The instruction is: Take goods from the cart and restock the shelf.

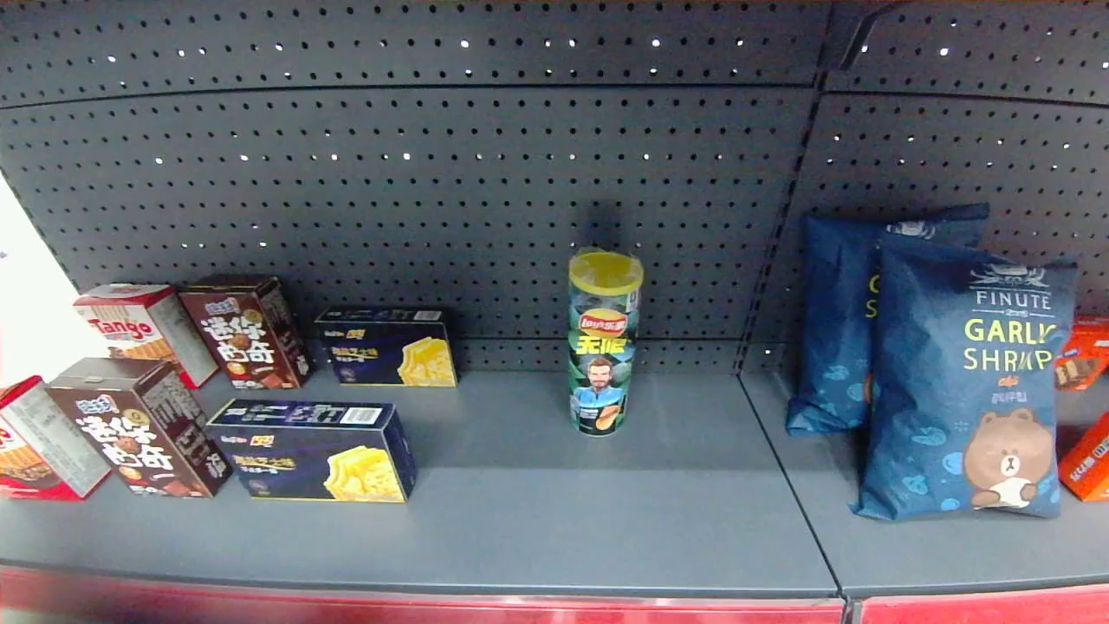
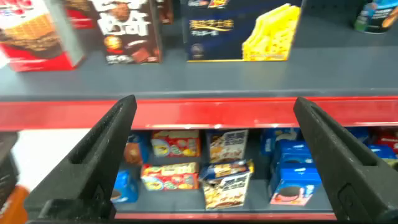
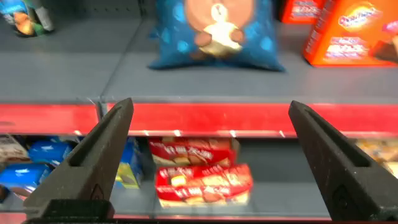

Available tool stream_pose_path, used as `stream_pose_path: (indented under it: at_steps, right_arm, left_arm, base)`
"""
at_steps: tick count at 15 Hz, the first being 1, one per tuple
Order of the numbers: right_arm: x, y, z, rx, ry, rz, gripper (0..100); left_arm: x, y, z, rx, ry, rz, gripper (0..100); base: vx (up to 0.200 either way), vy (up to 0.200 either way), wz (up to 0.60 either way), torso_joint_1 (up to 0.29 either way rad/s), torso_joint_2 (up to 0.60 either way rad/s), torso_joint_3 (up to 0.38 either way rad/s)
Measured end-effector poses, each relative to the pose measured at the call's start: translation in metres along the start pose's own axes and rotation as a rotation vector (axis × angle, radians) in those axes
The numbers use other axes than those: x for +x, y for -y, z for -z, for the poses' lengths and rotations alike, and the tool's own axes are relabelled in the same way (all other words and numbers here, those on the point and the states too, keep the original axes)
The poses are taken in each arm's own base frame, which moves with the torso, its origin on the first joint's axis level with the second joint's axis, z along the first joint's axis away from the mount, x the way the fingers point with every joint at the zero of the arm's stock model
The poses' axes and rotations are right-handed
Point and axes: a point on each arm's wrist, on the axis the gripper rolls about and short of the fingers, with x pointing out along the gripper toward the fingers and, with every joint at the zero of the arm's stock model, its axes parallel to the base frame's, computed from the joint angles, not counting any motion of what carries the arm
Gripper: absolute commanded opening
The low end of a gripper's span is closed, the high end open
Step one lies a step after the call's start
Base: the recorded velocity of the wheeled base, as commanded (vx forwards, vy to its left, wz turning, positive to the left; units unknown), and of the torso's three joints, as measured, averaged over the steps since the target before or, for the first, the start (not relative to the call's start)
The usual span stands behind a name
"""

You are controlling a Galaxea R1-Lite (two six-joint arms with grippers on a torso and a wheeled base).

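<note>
Before shelf (image 1: pixel 537 520) edge: left pincer (image 2: pixel 214 109) spread, right pincer (image 3: pixel 211 109) spread; chip can (image 1: pixel 604 342) upright mid-shelf

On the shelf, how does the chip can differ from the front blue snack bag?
The chip can is a rigid cylinder with a yellow lid; the front blue bag is a soft, flat pouch. The can stands by itself in the left section of the shelf; the bag stands in the right section with a second blue bag just behind it. Both are upright.
</note>
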Motion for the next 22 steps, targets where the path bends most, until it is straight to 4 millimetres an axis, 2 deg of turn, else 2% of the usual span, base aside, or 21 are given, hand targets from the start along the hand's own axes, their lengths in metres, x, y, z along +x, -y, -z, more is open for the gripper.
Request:
stream_pose_path:
  at_steps: [16,20,22]
  right_arm:
    - [0.0,0.0,0.0,0.001,0.0,0.0,100]
    - [0.0,0.0,0.0,0.003,0.002,0.002,100]
    - [0.0,0.0,0.0,0.003,0.001,0.001,100]
  left_arm:
    - [0.0,0.0,0.0,0.003,0.0,0.005,100]
    - [0.0,0.0,-0.001,0.001,0.009,0.004,100]
    - [-0.003,0.0,-0.013,0.005,0.051,0.006,100]
  base:
    - [0.0,0.0,0.6,0.003,0.0,0.003]
    - [0.0,0.0,0.0,0.0,0.0,0.0]
    - [0.0,0.0,0.0,0.0,0.0,0.0]
